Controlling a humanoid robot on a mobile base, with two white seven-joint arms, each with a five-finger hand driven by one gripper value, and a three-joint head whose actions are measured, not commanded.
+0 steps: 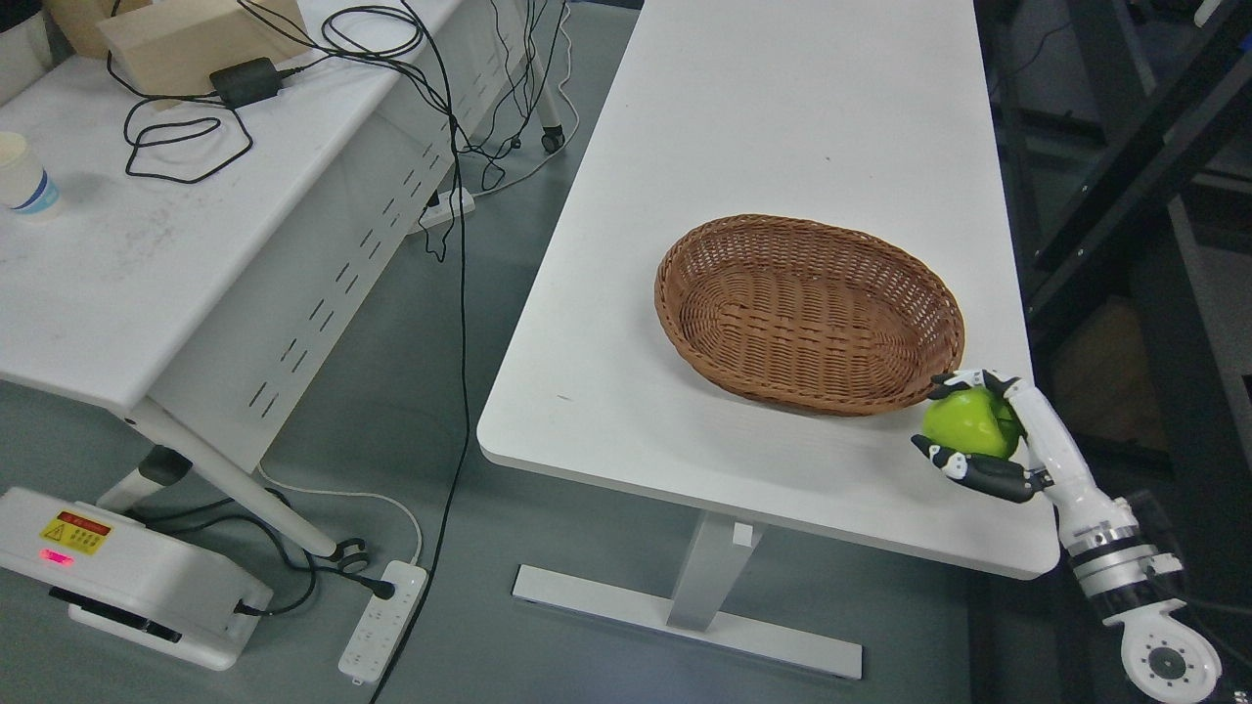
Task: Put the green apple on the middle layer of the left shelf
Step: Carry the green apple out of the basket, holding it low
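A bright green apple (966,423) sits in my right hand (963,422), whose black-tipped fingers wrap it from above and below. The hand hovers over the near right corner of the white table (782,127), just in front of the empty wicker basket (810,311). My right arm comes up from the lower right edge. The left arm does not show. A dark shelving rack appears at the right in this view.
A second white table (147,244) stands at the left with a paper cup (22,176), a cardboard box (186,34), a black power adapter and tangled cables. On the floor lie a power strip (383,621) and a white device (127,582). Dark racks stand at the right.
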